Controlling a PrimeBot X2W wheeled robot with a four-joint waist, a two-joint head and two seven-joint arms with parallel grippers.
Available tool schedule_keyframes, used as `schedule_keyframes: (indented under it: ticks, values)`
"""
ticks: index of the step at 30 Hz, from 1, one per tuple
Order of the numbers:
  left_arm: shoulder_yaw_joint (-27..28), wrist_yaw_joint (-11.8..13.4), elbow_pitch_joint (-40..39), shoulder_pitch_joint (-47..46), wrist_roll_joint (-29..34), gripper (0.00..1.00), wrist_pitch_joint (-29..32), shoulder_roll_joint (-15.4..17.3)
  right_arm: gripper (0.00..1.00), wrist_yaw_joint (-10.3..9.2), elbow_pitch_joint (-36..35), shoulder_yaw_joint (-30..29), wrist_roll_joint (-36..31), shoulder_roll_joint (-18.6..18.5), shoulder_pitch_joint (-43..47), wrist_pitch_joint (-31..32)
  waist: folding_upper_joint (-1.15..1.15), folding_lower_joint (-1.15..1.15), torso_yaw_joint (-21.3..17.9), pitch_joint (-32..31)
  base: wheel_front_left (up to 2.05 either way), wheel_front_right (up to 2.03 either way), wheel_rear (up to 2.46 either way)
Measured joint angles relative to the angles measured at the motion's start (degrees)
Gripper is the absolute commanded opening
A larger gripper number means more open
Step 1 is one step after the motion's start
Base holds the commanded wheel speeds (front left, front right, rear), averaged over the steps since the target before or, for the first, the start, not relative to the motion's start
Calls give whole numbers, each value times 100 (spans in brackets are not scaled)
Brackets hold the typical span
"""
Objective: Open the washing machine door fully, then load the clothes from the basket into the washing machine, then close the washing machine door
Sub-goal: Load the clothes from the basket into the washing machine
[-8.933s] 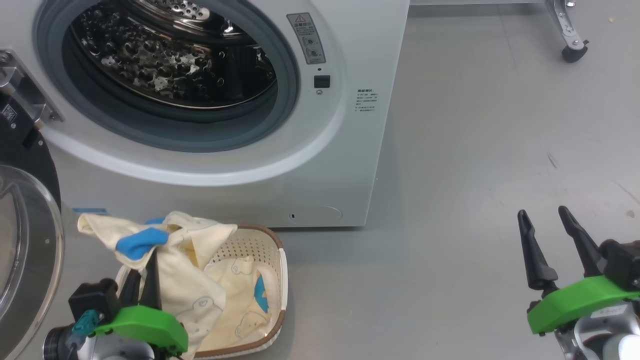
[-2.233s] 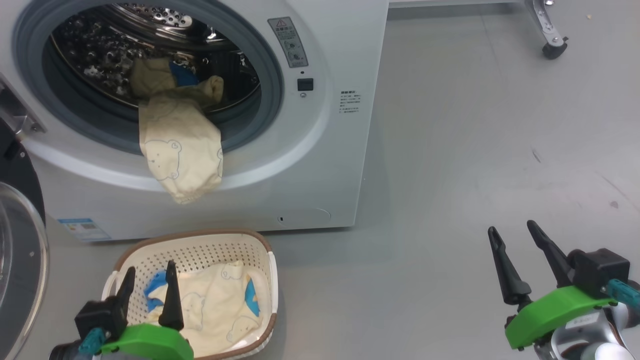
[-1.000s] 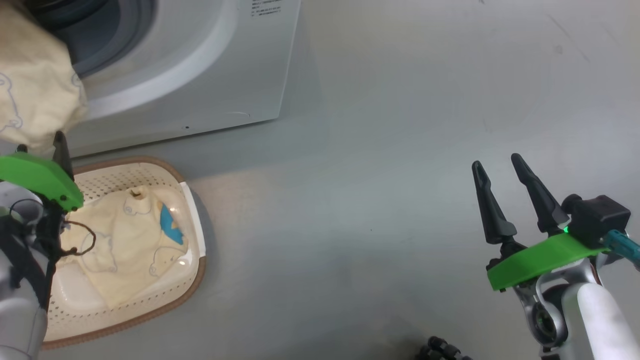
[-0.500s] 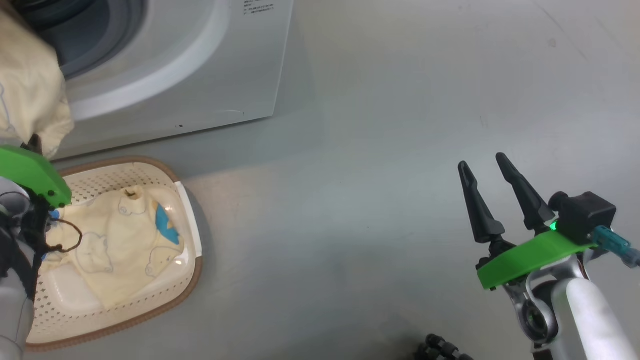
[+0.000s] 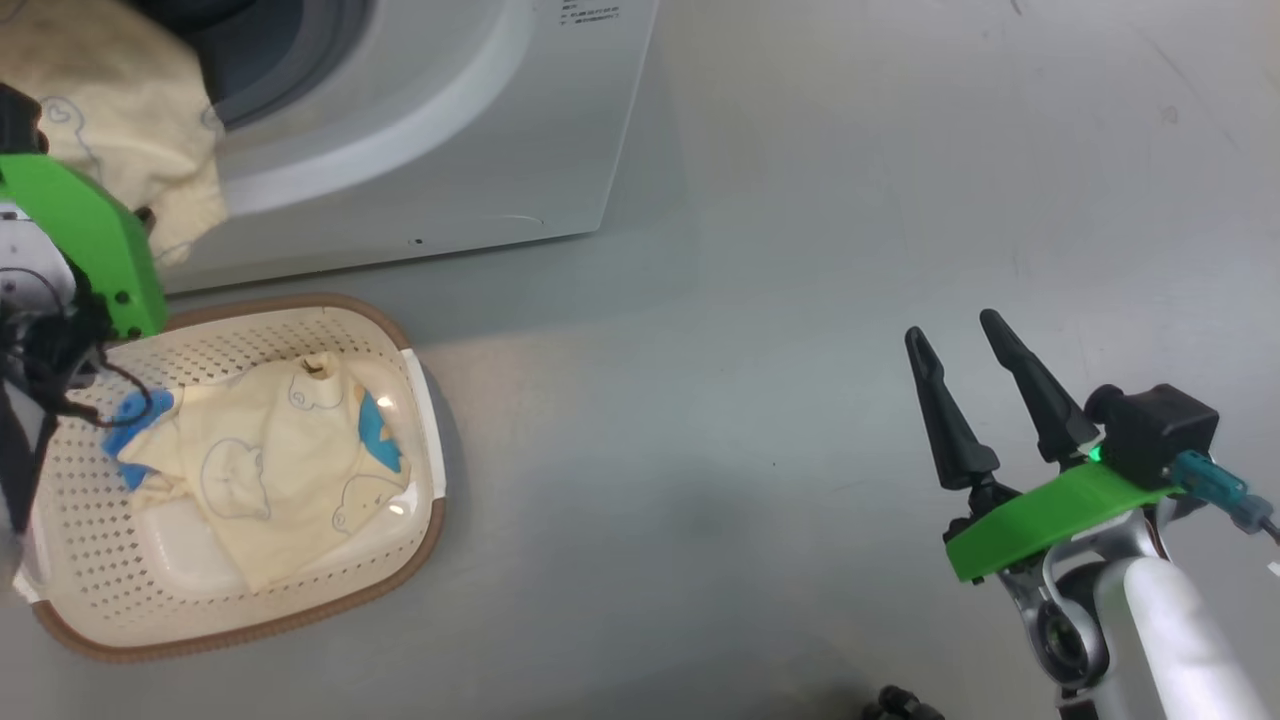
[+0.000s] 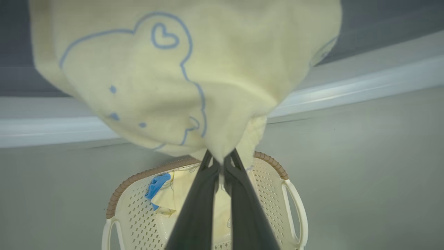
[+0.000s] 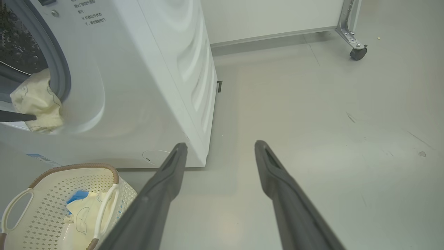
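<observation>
The left pincer (image 6: 220, 161) is pressed together, pinching the bottom of a yellow garment (image 6: 173, 76) that hangs out of the washing machine (image 5: 450, 130). Just in front of the machine sits the basket (image 5: 260, 620), with another garment (image 5: 270, 470) inside. The right pincer (image 5: 952, 328) is spread wide, away from the machine.

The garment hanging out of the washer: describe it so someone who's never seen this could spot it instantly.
Find the white washing machine. The hanging garment, pale yellow with a blue-outline bear, droops over its opening's lower lip, bottom edge pinched by the left gripper. The other garment like it lies in the basket on the floor.
</observation>
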Motion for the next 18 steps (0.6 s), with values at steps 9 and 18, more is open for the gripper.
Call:
schedule_keyframes:
  ticks: [9, 18]
  values:
    - [144, 269, -2015, 4, -359, 0, 843, 998, 100, 0, 74, 132, 132, 0, -54, 31, 0, 0, -20, 79, 0, 0, 0]
    - [497, 1111, -2769, -204, 159, 0, 224, 1396, 100, 0, 287, 366, 354, -1, -310, -166, 0, 0, -339, 390, 0, 0, 0]
